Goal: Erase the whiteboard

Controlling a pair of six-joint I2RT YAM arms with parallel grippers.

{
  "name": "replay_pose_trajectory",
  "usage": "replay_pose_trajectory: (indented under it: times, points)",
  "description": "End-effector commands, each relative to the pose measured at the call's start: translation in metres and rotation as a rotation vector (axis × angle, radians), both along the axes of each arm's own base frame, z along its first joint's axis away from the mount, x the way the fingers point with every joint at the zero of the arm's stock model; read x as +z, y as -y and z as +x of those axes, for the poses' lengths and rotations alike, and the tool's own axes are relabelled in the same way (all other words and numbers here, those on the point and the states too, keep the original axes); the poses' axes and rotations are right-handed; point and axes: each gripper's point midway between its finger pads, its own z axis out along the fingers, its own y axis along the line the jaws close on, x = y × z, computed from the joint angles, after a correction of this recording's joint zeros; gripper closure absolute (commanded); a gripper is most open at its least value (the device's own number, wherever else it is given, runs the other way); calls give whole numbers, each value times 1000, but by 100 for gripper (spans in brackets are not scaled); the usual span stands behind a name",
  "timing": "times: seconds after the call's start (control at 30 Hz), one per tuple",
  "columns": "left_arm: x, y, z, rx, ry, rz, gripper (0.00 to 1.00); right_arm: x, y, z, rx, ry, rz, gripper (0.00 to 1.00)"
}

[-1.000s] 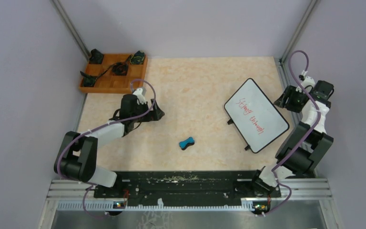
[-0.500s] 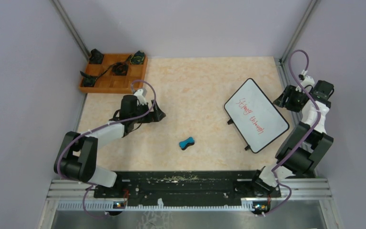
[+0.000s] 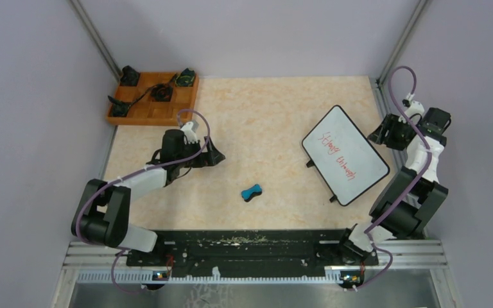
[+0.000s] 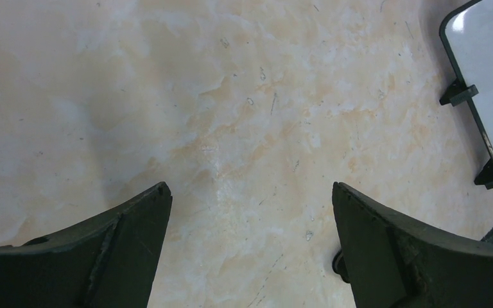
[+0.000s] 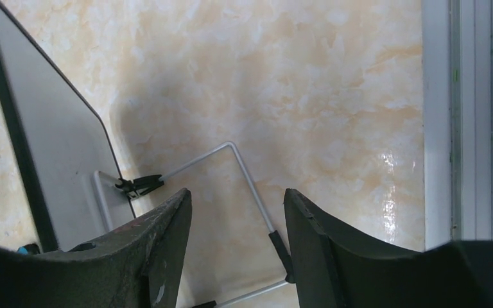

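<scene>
The whiteboard (image 3: 345, 154) stands propped at the right of the table, with red handwriting on its face. Its corner and black feet show in the left wrist view (image 4: 488, 77); its back and wire stand (image 5: 244, 173) show in the right wrist view (image 5: 45, 160). A small blue eraser (image 3: 251, 192) lies on the table in the middle, near the front. My left gripper (image 3: 216, 154) is open and empty, low over the table at left of centre (image 4: 250, 189). My right gripper (image 3: 380, 136) is open and empty just behind the board's right edge, over the wire stand (image 5: 237, 196).
An orange wooden tray (image 3: 154, 97) with several small black parts sits at the back left. Metal frame posts stand at the back corners, and a metal rail (image 5: 468, 115) runs along the table's right edge. Purple walls surround the table.
My left gripper has crept slightly toward the front. The right arm, the whiteboard and the eraser have not moved.
</scene>
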Motion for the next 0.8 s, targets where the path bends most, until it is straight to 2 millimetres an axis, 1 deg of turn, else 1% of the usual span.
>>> replay_pose_trajectory:
  times: [0.0, 0.23, 0.4, 0.53, 0.6, 0.7, 0.77]
  points:
    - [20, 11, -2, -58, 54, -66, 2, 45, -4, 0, 32, 121, -91, 44]
    - [19, 21, -13, -112, 46, -92, 7, 100, -7, -8, 41, 211, -176, 44]
    - [16, 44, -28, -187, 62, -30, 9, 131, -18, -21, 55, 274, -214, 44]
    - [17, 64, -41, -266, 96, 82, 8, 145, -24, -33, 55, 307, -260, 44]
    - [19, 76, -49, -317, 108, 125, 8, 149, -26, -38, 56, 316, -278, 43]
    - [19, 84, -58, -350, 117, 202, 9, 151, -30, -43, 71, 311, -287, 42]
    - [22, 85, -61, -360, 135, 241, 11, 149, -31, -45, 86, 298, -286, 42]
